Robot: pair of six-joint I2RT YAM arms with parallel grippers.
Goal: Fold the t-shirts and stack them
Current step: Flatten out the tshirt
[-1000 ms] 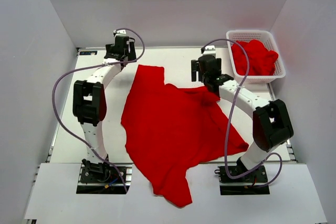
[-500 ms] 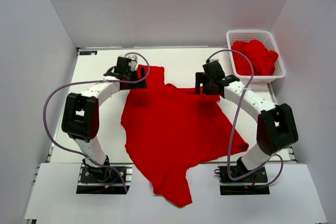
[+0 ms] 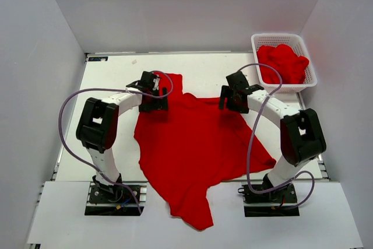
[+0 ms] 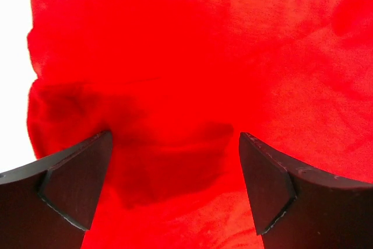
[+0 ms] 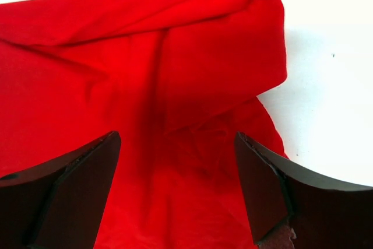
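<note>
Observed red t-shirt (image 3: 192, 150) spread rumpled on table (image 3: 111, 77); left gripper (image 4: 175, 138) and right gripper (image 5: 177, 138) splayed wide over its far corners (cloth between jaws, unpinched). Spare t-shirts (image 3: 284, 62) heaped in basket (image 3: 277, 35).

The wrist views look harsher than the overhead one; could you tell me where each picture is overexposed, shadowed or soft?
Left wrist view: the table is blown to white, the t-shirt oversaturated, with a dark shadow between the left fingers. Right wrist view: the table clips to white, though cloth folds read clearly. Top external view: evenly lit and sharp, yet the t-shirt is flat red.
</note>
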